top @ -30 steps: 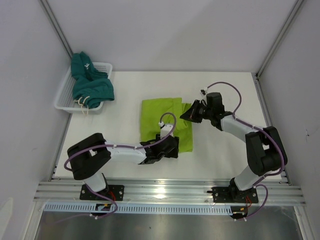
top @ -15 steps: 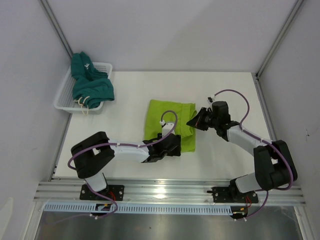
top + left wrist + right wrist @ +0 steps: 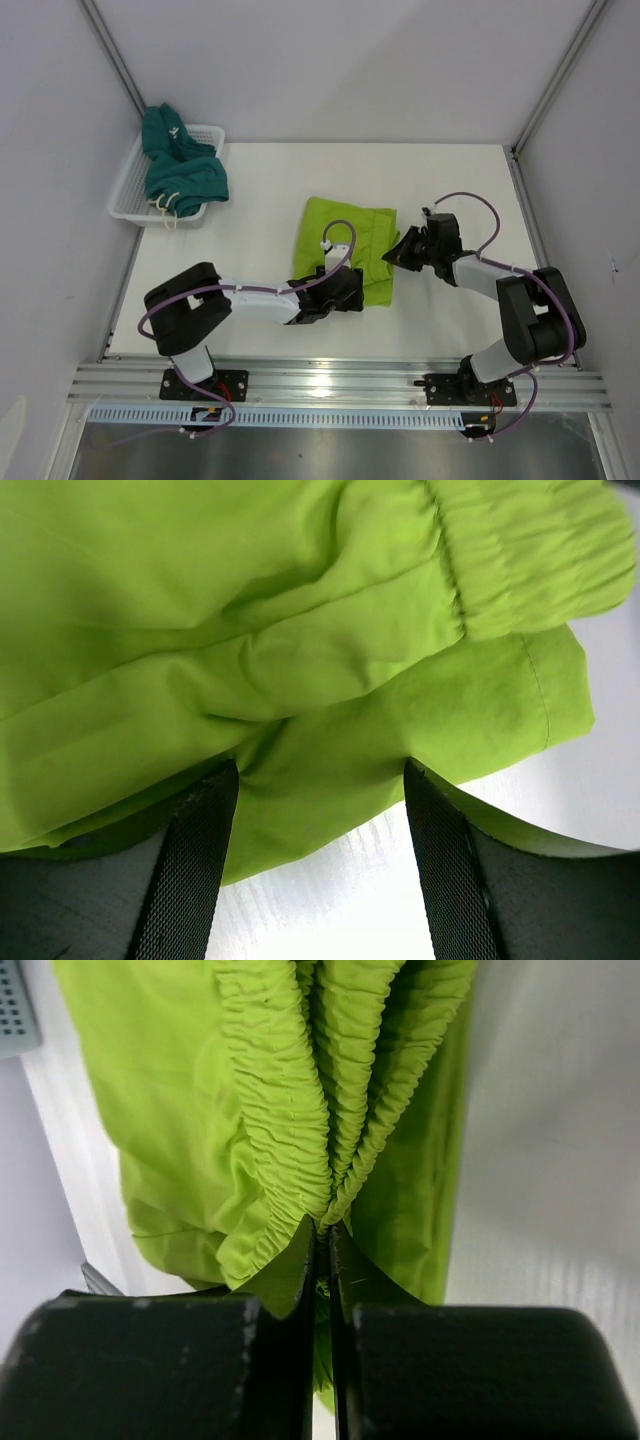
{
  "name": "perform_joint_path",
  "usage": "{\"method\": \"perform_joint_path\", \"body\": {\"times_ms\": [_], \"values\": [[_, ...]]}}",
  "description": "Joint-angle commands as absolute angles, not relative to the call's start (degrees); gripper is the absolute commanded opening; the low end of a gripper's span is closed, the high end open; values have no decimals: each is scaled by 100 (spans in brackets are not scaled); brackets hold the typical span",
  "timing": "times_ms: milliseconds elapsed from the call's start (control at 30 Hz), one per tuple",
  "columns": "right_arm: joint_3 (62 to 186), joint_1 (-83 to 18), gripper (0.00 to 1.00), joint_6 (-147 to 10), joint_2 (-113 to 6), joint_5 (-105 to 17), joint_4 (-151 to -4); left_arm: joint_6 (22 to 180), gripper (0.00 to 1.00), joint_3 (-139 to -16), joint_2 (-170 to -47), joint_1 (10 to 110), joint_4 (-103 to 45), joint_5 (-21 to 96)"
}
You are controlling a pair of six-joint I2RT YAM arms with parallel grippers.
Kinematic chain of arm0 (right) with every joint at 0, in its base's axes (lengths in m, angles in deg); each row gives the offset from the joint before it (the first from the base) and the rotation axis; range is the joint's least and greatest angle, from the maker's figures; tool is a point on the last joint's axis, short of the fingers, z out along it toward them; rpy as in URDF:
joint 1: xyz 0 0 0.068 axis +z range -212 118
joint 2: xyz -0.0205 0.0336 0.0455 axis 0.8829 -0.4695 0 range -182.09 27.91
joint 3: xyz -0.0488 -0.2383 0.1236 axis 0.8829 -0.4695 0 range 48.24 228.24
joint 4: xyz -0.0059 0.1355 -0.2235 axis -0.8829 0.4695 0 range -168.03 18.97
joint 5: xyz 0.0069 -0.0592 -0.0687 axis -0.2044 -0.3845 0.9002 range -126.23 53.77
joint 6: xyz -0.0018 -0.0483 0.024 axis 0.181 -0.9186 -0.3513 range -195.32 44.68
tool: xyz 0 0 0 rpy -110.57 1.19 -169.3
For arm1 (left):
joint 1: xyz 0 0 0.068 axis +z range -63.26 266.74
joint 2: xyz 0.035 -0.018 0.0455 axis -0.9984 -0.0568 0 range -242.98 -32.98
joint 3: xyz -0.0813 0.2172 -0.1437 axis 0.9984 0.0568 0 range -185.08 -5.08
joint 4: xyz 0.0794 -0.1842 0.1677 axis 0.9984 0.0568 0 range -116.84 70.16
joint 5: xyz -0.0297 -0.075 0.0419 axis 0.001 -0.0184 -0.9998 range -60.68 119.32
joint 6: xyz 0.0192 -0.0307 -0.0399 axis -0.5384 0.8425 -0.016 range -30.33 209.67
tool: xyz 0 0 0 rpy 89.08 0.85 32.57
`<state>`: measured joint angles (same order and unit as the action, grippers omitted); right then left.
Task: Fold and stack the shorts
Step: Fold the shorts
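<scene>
The lime green shorts (image 3: 342, 232) lie folded mid-table. My right gripper (image 3: 398, 252) is at their right edge, shut on the bunched elastic waistband (image 3: 290, 1110), which fans out from between the closed jaws (image 3: 325, 1235). My left gripper (image 3: 347, 291) is at the near edge of the shorts, open. Its two fingers (image 3: 190, 870) straddle the hem (image 3: 330, 810) with bare table showing between them. The fabric (image 3: 300, 630) fills the top of that view. The dark teal shorts (image 3: 180, 165) are heaped in the white mesh basket (image 3: 128, 192) at the far left, a drawstring hanging over its rim.
The white table (image 3: 260, 190) is bordered by grey walls left, right and behind, with aluminium posts in the corners. The basket stands against the left wall. The arm bases and a metal rail (image 3: 330, 380) run along the near edge.
My right gripper has pulled right and toward the near edge with the waistband, dragging the lime shorts rightward into a narrower fold. My left gripper has shifted slightly right at the hem.
</scene>
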<state>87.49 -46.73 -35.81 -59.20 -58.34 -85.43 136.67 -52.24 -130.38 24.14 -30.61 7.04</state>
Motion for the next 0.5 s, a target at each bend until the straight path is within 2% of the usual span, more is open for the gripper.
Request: {"method": "perform_joint_path", "body": {"times_ms": [0, 167, 467], "values": [[8385, -4618, 0, -3437, -5796, -5355, -8884, 13853, 70, -5245, -13291, 2434, -2790, 875], [8103, -4407, 0, -3269, -5874, -4723, -8893, 13844, 71, -5298, -13326, 2434, -2772, 893], [8173, -4460, 0, -3076, -6253, -4423, -8761, 13511, 72, -5342, -12835, 2425, -2790, 1305]]}}
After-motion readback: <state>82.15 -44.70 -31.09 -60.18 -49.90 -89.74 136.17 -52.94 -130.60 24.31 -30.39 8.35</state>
